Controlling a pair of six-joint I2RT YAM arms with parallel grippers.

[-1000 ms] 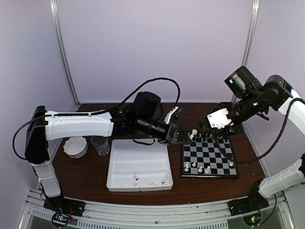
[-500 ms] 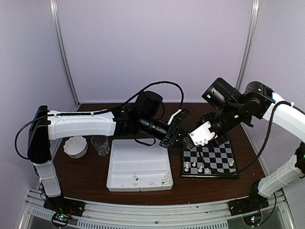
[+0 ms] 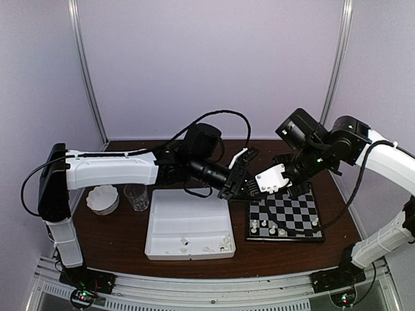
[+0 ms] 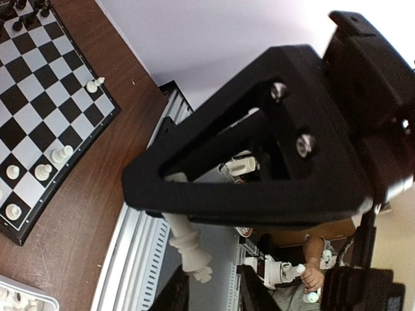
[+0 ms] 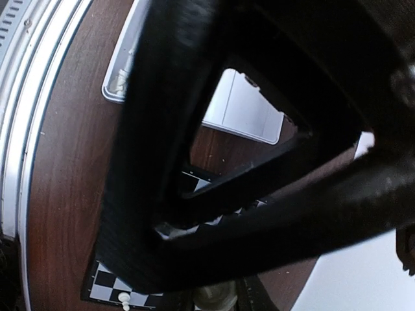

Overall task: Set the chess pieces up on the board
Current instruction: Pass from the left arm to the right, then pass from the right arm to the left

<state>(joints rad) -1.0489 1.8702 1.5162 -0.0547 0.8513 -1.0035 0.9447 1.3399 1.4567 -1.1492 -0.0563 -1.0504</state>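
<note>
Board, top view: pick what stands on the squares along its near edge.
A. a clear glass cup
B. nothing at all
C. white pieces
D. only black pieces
C: several small white chess pieces stand on the squares just inside the near rim of the board, and nothing black or glass stands among them.

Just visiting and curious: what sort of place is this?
Probably a robot test booth in a lab: two arms bolted at a table, plain walls around it, a chessboard set out for practice.
</note>
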